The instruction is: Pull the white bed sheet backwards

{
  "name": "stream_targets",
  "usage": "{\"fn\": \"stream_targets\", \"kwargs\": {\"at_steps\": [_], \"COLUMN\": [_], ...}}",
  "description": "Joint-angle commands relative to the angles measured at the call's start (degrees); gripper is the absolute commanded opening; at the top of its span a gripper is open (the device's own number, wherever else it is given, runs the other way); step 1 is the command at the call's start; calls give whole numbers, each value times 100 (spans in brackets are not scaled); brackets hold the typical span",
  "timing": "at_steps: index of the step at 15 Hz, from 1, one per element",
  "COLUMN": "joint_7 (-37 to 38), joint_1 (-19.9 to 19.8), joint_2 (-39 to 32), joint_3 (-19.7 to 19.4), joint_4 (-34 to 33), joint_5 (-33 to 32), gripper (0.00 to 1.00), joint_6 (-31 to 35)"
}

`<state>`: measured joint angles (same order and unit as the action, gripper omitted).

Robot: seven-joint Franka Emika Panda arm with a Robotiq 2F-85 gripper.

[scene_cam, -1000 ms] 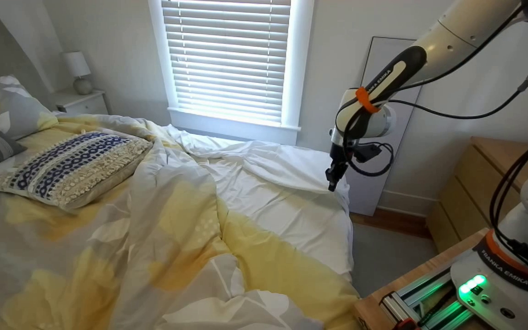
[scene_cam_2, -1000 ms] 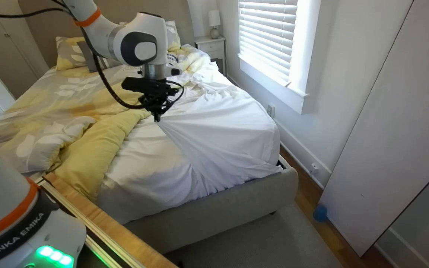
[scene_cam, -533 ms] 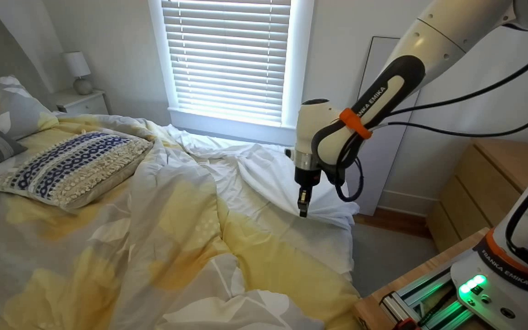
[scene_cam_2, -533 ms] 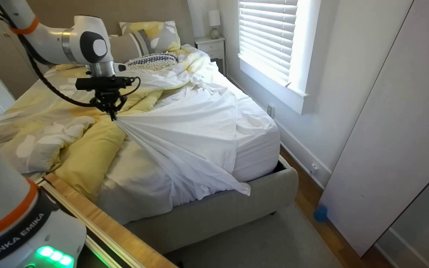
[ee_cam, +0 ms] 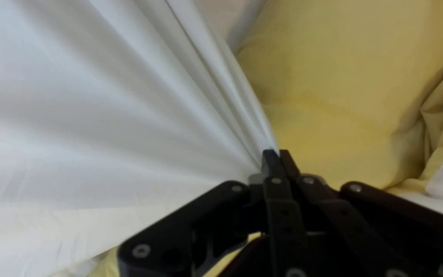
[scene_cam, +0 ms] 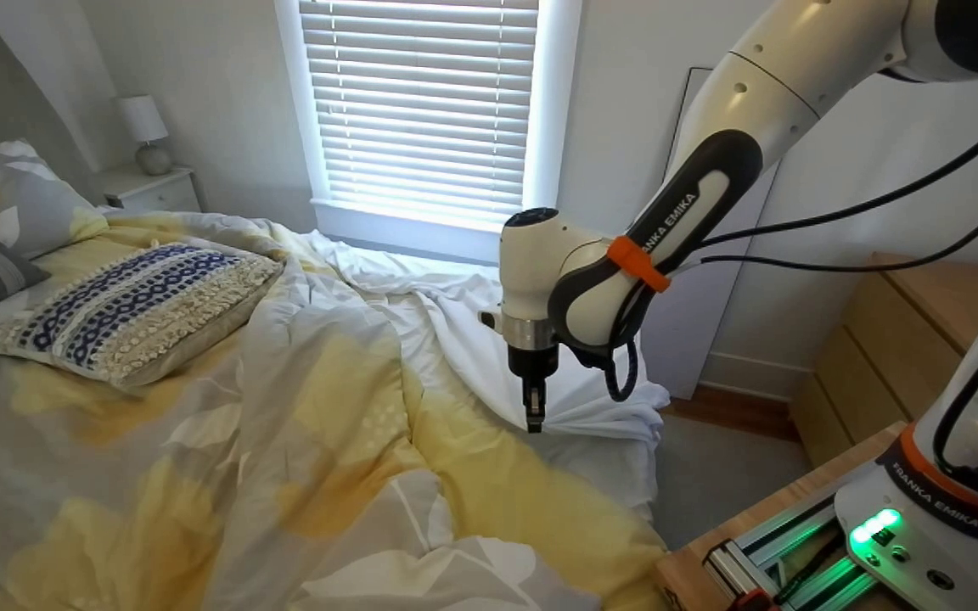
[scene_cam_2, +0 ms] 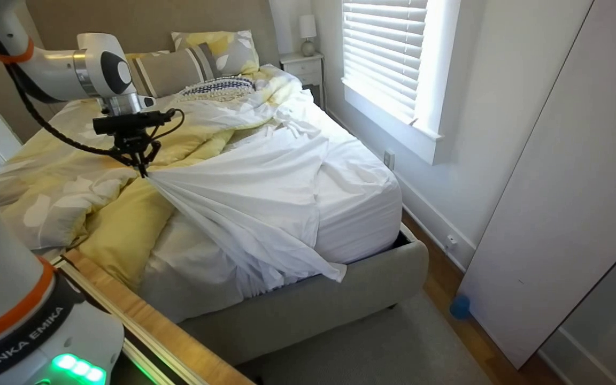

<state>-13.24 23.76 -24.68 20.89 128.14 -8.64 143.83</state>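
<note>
The white bed sheet [scene_cam_2: 254,198] lies over the foot half of the bed, stretched in taut folds that converge on my gripper [scene_cam_2: 144,174]. Its loose corner hangs over the bed frame at the foot end. The sheet also shows in an exterior view [scene_cam: 463,339], partly behind the arm. In the wrist view, my gripper [ee_cam: 277,154] is shut, with the gathered edge of the sheet [ee_cam: 90,115] pinched between its fingertips. The gripper [scene_cam: 534,427] is just above the bed, by the yellow blanket's edge.
The pale yellow and grey blanket [scene_cam: 472,458] is bunched beside and under the gripper. The navy-patterned pillow [scene_cam: 141,305] lies toward the headboard. The upholstered bed frame [scene_cam_2: 383,278] edges the foot end. A wooden stand [scene_cam_2: 179,342] bears the robot base. A window [scene_cam: 421,110] is beyond the bed.
My gripper has moved across the bed toward the robot's base side, dragging the sheet. The sheet's loose corner slid along the foot end, uncovering the white mattress corner near the window.
</note>
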Motion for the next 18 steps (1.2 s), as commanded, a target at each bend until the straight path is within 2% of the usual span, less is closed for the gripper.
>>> {"fn": "stream_targets", "kwargs": {"at_steps": [1, 6, 12, 18], "joint_7": [2, -8, -327, -1102], "joint_1": [-43, -43, 831, 1980], "joint_2": [-15, -25, -910, -1947], "joint_3": [36, 35, 161, 268], "joint_4": [-18, -35, -1874, -3772], "joint_5": [-24, -29, -958, -1436], "gripper": [1, 0, 0, 0], "joint_6": [-13, -15, -1258, -2274]}}
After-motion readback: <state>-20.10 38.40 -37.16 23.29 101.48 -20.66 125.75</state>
